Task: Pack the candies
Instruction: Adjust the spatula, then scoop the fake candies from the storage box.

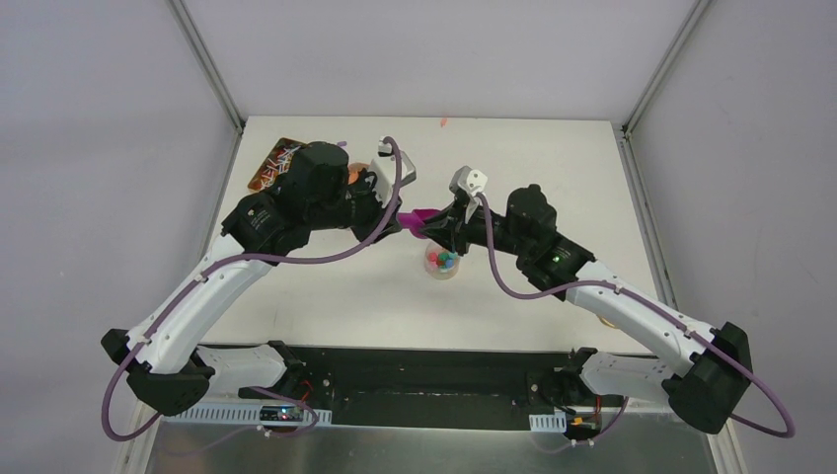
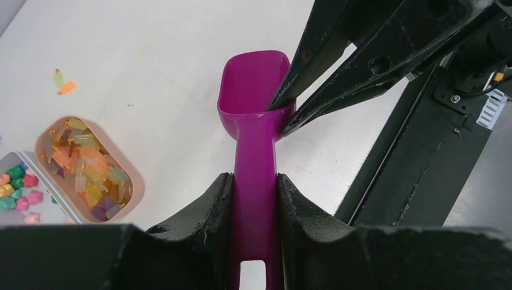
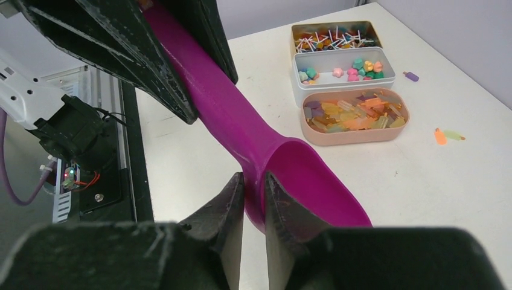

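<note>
The candies sit in trays: orange-amber pieces in a pink oval tray [image 3: 354, 116] [image 2: 90, 169], and pink, green, blue and yellow ones in a white tray [image 3: 344, 67] [image 2: 15, 187]. A few more lie in a small clear jar [image 1: 441, 262]. My left gripper [image 2: 253, 181] [image 1: 393, 212] is shut on the handle of the magenta scoop [image 2: 253, 96] [image 3: 272, 157] [image 1: 413, 219]. My right gripper [image 3: 254, 181] [image 1: 439, 225] [image 2: 279, 118] pinches the side wall of the scoop's bowl. The bowl looks empty and hangs high above the jar.
A brown tray of thin sticks [image 3: 332, 36] [image 1: 274, 163] stands behind the white tray at the table's far left. Loose sweets lie on the table [image 3: 447, 136] [image 3: 411, 76] [image 2: 63, 84]. The black base rail [image 2: 410, 169] runs along the near edge.
</note>
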Controlling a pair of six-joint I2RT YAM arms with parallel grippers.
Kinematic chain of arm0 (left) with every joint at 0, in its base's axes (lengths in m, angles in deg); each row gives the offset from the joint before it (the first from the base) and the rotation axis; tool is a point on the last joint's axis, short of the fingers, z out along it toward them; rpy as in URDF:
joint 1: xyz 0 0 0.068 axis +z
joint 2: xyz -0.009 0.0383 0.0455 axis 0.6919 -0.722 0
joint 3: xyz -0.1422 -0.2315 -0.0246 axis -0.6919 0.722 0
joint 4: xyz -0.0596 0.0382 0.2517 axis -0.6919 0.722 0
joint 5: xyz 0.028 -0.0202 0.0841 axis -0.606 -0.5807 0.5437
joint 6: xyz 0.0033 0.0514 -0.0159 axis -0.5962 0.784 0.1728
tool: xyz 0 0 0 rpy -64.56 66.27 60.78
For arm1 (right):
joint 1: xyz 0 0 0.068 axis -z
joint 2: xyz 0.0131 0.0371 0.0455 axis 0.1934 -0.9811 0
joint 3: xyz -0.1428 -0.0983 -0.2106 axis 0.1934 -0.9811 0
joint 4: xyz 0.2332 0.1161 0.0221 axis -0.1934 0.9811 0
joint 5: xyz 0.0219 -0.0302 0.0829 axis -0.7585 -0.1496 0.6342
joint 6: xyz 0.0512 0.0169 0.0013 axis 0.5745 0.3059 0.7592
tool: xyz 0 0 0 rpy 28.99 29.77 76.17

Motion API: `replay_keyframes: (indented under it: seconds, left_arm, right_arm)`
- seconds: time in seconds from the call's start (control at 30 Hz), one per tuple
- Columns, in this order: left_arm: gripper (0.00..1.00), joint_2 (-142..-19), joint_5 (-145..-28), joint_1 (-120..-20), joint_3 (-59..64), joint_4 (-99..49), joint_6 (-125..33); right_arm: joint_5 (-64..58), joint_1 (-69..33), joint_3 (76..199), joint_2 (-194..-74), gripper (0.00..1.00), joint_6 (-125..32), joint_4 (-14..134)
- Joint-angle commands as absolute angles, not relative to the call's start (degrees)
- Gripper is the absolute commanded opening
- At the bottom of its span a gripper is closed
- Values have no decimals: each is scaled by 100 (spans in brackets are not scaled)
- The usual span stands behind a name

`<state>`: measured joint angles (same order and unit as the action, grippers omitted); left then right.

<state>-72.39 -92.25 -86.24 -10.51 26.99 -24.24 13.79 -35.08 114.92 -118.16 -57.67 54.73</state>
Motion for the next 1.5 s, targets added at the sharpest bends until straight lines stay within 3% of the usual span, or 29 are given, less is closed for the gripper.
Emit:
replay_keyframes:
  seconds: [0.0, 0.27, 0.5, 0.63, 0.87, 1.47]
  left_arm:
    - [0, -7075, -9407, -8544, -1250, 1763, -2568]
    - [0, -7050, -9124, -8509, -1130, 1740, -2533]
    - [0, -6996, -8826, -8470, -1022, 1743, -2503]
    - [0, -6994, -8627, -8441, -981, 1754, -2483]
    - [0, -6995, -8229, -8258, -931, 1856, -2326]
    - [0, -7821, -7432, -5323, -764, 2081, -1235]
  right_arm:
    - [1571, -3533, 11368, -11942, 18, -5467, 5083]
    - [1367, -3528, 11300, -11901, 18, -5405, 5046]
    - [1103, -3526, 11244, -11703, 33, -5351, 5050]
    - [837, -3528, 11173, -11461, 52, -5334, 5086]
    - [477, -3525, 11017, -10911, 99, -5337, 5399]
    - [119, -3526, 10901, -9285, 100, -5547, 6372]
